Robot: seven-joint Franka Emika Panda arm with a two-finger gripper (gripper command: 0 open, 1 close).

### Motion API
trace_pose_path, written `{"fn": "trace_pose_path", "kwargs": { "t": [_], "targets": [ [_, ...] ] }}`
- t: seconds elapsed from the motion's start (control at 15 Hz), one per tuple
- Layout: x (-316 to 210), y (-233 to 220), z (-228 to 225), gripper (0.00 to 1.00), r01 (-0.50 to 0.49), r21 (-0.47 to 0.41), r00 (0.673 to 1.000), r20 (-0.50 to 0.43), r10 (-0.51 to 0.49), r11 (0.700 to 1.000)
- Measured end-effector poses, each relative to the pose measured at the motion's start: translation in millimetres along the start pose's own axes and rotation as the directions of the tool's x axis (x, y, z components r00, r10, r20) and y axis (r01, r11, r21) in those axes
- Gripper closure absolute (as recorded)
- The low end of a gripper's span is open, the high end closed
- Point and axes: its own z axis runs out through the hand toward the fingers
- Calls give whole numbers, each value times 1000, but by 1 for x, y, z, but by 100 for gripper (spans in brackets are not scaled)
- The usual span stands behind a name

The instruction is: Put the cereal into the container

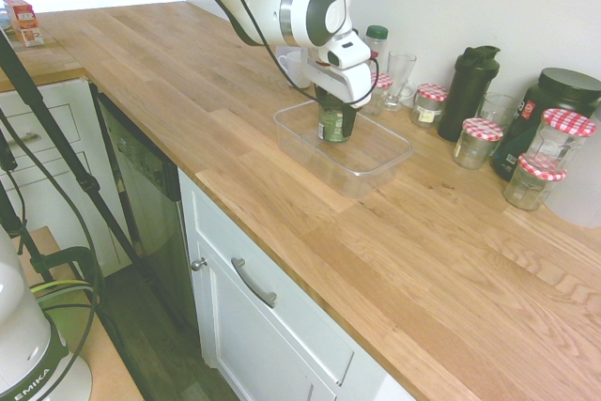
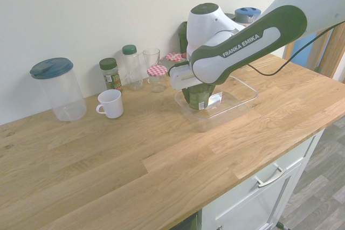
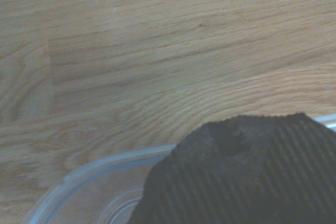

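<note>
The cereal [image 1: 333, 124] is a squat dark green cup with pale label marks. It hangs upright inside the near-left end of the container [image 1: 383, 162], low over its floor. My gripper [image 1: 334, 100] is shut on the cup's top from above. In the second exterior view the cereal [image 2: 199, 97] shows below the gripper [image 2: 197, 85], within the clear container [image 2: 240, 96]. The wrist view shows the dark crinkled lid [image 3: 247, 171] over the container's rim [image 3: 94, 169]. I cannot tell whether the cup touches the floor.
A white mug [image 2: 110, 103], a lidded clear pitcher [image 2: 58, 87] and spice bottles [image 2: 110, 74] stand left of the container. Red-checked jars [image 1: 481, 142], a black shaker [image 1: 470, 91] and a black tub [image 1: 554, 105] line the wall.
</note>
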Motion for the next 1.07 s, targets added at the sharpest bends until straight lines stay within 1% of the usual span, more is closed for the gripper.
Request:
{"fn": "trace_pose_path", "kwargs": {
  "t": [0.07, 0.13, 0.73, 1.07],
  "targets": [
    [3, 0, 3, 100, -5, -3, 1000, -2, 5, 1000],
    [6, 0, 5, 0, -10, -6, 1000, -1, 10, 1000],
    [7, 1, 9, 0, -18, -11, 1000, 7, 18, 1000],
    [7, 12, 19, 0, -8, -31, 1000, 23, 8, 999]
  ]
}}
